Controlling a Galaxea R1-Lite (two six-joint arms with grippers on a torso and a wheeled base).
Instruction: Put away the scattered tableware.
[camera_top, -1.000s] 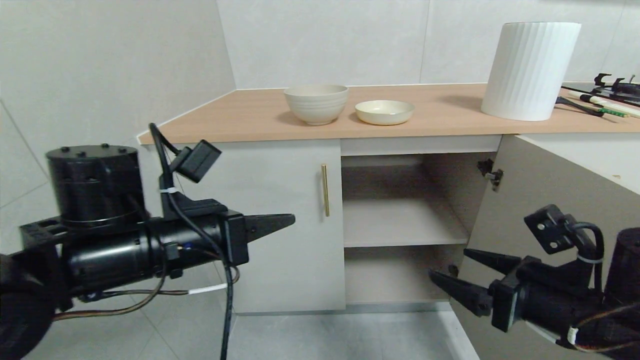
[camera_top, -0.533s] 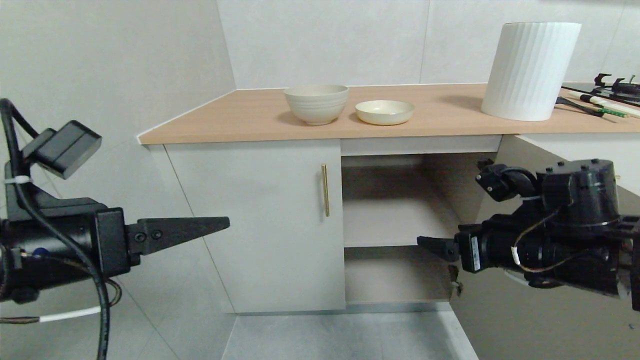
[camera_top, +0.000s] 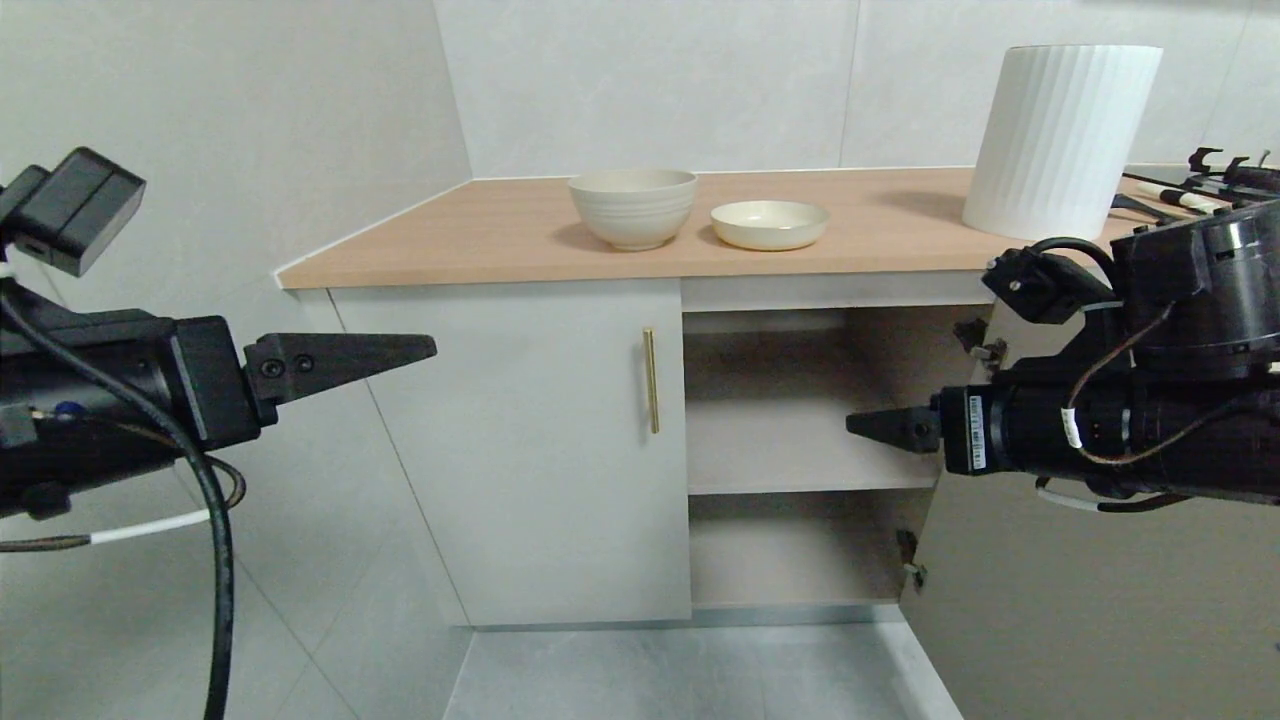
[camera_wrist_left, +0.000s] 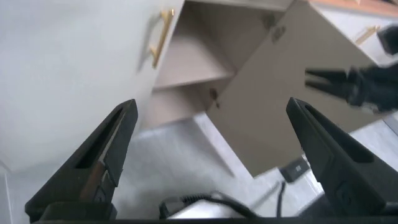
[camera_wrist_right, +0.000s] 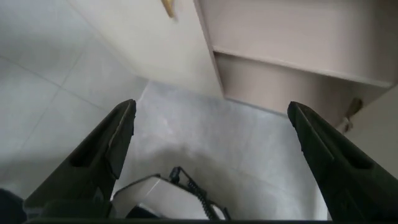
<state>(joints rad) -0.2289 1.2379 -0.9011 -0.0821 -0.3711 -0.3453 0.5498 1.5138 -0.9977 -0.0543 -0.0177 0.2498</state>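
Both pieces of tableware are up on the desk (camera_top: 480, 245). A ribbed cream bowl (camera_top: 632, 207) stands with a shallow dish (camera_top: 768, 223) just beside it, toward the robot's right, and the two are not touching. Below them the cabinet (camera_top: 540, 450) has its right door (camera_top: 1050, 610) swung out, baring a shelf (camera_top: 800, 455) and the floor of the compartment under it.

The left end effector (camera_top: 340, 358) hangs in front of the closed door, below desk level. The right end effector (camera_top: 875, 425) hangs in front of the open compartment at shelf height. In the wrist views, the left (camera_wrist_left: 211, 106) and right (camera_wrist_right: 211, 106) are each spread wide with nothing between the fingers.

We judge the step in hand to be the first pick. To do it well, we should:
- raise one arm clear of the desk's front edge before going forward;
- come at the bowl from its free side, away from the dish;
- set one finger inside the rim and one outside, then close firmly, since glazed ware is likely to slip;
- lift straight up before swinging down to the shelf;
- keep wide of the door edge and hinges, and keep the idle arm out of the opening.

A tall white ribbed canister (camera_top: 1060, 140) and what look like utensils (camera_top: 1195, 205) lie well off to the right.

We find no readable writing or brand on the bowl, dish, canister or cabinet.
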